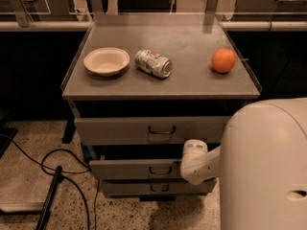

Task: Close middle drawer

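The middle drawer (136, 169) is the second of three grey drawers in a metal cabinet. Its slim front stands out a little from the cabinet, with a dark gap above it, and carries a small dark wire handle (157, 170). My gripper (193, 161) shows as a white rounded end of the arm at the right end of that drawer front, close to it or touching it; I cannot tell which. The taller top drawer (120, 130) also stands slightly out. The bottom drawer (124, 188) sits just below.
On the cabinet top (192, 80) are a white bowl (106, 61), a crushed can (153, 63) lying on its side and an orange (223, 60). My white body (266, 166) fills the lower right. Black cables (57, 176) lie on the speckled floor at the left.
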`<state>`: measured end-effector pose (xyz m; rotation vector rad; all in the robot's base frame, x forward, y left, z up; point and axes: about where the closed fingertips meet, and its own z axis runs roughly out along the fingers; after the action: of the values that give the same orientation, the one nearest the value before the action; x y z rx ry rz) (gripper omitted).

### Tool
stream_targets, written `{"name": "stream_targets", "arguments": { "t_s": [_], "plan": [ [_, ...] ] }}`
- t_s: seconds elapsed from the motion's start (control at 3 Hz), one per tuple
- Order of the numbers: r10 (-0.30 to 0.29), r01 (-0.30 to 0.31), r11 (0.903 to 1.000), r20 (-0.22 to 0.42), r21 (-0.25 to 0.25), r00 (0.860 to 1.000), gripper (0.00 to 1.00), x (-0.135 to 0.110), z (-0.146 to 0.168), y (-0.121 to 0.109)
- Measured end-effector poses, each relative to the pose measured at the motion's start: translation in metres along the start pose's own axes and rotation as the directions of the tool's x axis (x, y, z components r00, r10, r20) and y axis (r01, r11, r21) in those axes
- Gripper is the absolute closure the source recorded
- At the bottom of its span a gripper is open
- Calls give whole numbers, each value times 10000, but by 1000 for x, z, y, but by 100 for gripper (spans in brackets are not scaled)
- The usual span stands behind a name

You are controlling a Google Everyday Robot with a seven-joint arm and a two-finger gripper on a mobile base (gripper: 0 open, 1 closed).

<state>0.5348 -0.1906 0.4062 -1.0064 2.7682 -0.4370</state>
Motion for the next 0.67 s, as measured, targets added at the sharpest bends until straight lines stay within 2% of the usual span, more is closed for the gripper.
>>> {"name": "stream_targets", "arguments": {
  "t_s": [0.67],
  "plan": [
    [675, -694, 9948, 284, 744, 9973, 100, -14, 44, -16]
  ]
}}
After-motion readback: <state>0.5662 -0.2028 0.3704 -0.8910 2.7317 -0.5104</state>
